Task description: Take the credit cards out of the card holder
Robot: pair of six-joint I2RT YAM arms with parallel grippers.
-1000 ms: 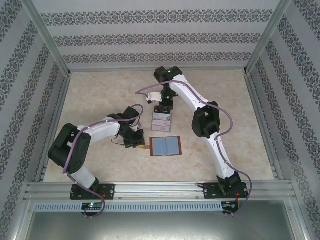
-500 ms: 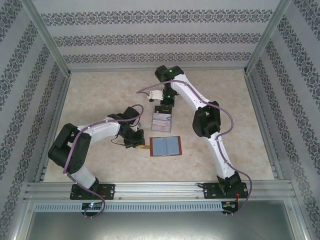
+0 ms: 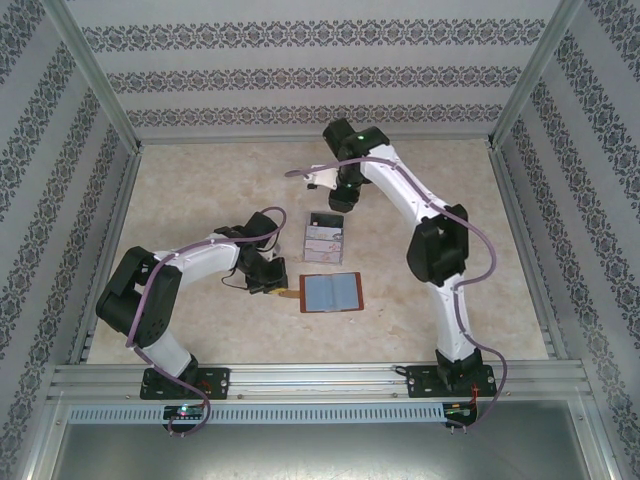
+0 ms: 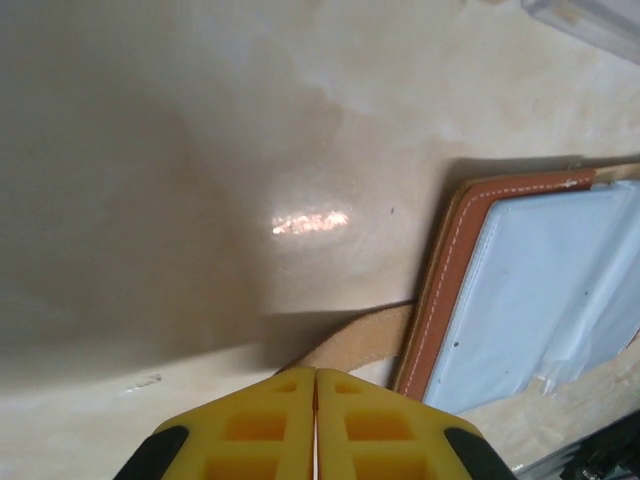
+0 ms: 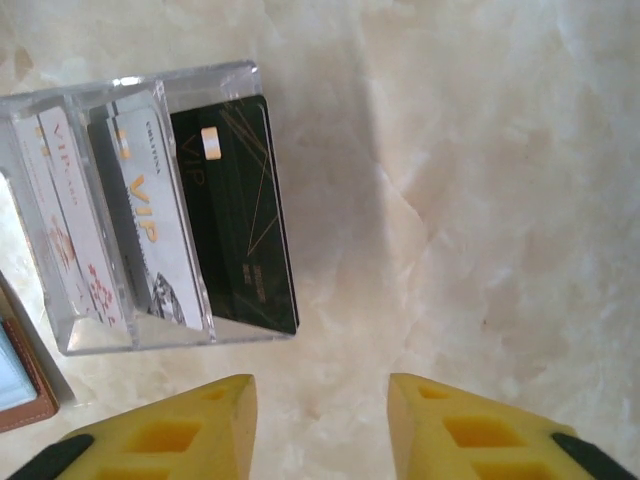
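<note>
Left fingers (image 4: 265,430) closed over wallet (image 4: 441,285) strap (image 4: 360,335), grip unclear | right fingers (image 5: 470,430) apart, empty, just beyond clear tray (image 5: 200,85) | cards (image 5: 150,230) slotted in tray | wallet open on worktop (image 3: 200,190)

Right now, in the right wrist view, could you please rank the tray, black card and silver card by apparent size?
1. Tray, largest.
2. Black card.
3. Silver card, smallest, though tilt may be narrowing it.
</note>
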